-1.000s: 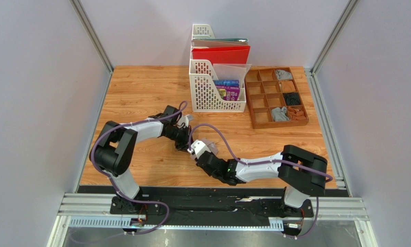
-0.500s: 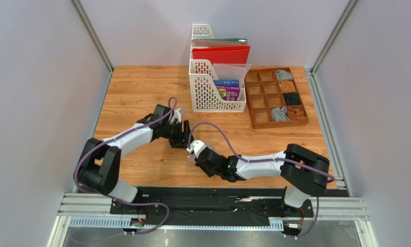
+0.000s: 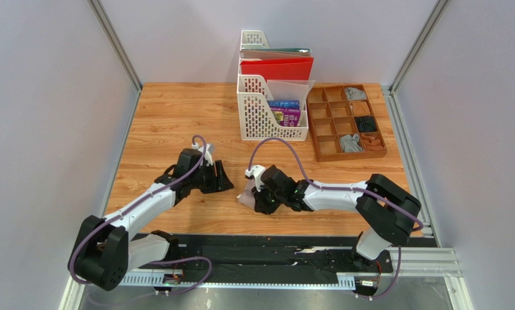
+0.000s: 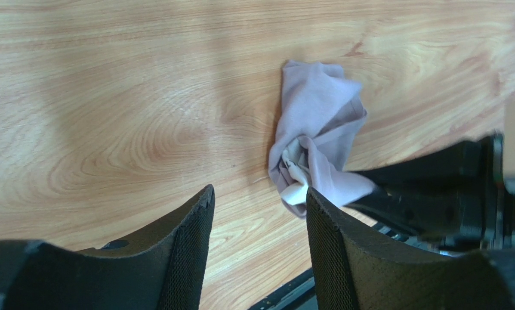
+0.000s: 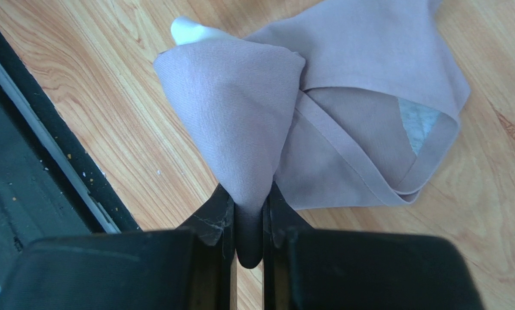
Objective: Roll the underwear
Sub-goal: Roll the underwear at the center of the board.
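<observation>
Left gripper point(image 4: 260, 200): open, empty, hangs over wooden table point(image 3: 163, 116) just left of pinkish-beige underwear point(image 5: 370, 97). Lies crumpled on table near front edge, between both grippers. Right gripper point(image 5: 249, 206): pinches a raised fold of underwear, rest touching the wood.

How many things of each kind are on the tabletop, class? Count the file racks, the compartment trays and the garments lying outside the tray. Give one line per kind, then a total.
white file racks (front, rear): 2
wooden compartment tray: 1
pinkish-beige underwear outside the tray: 1
Total: 4
</observation>
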You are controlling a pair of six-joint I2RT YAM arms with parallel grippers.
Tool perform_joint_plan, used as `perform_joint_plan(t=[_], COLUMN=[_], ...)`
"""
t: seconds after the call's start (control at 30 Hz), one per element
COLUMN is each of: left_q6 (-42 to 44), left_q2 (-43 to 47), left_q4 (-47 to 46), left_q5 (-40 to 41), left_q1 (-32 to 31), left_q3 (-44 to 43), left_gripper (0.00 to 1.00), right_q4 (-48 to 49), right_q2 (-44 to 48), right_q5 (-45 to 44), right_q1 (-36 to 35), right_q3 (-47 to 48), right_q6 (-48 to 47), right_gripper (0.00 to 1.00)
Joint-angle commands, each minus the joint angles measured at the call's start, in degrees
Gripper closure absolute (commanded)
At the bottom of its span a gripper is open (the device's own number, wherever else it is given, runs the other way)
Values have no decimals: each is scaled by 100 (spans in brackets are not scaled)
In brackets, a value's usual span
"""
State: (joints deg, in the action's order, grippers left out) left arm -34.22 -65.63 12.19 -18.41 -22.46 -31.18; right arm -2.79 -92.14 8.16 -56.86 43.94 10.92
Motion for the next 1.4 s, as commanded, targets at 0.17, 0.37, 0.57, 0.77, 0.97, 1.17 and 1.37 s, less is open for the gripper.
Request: perform_joint_plan(t=[0.17,0.37,0.57,0.77,0.97,1.17,1.37], left_q6=[292,574,697,811,934,1022,1163], left_q2=[446,208,-265,-574,-653,-1030,-1295], left_q4=[-1544,-2044,-2589,-2993,-3275,-3468,-3530], left_q5=[-453,-391,-575,-804,-944,-1033,-1067], left_q1=[-258,-540,-593,-663,-681,-751,-769], left_q3=[420,428,464,507,666,639,447], left_gripper=[42,42,41,43,43,40,40], right_q4=[-231,-442,-486,-407,-310,-240,-222], right_q2=[64,-190,-392,-638,-779,-911,-955], right_q5=[1670,2356,2594,2848,3103,3314,3429], right_q1=[878,1282,1441,1599,1757,1907,1995], right_q3=[413,642,730,782,817,835,844], right_q6=[156,227,227,323,411,473,481], right_gripper=[100,100,100,100,100,100,100])
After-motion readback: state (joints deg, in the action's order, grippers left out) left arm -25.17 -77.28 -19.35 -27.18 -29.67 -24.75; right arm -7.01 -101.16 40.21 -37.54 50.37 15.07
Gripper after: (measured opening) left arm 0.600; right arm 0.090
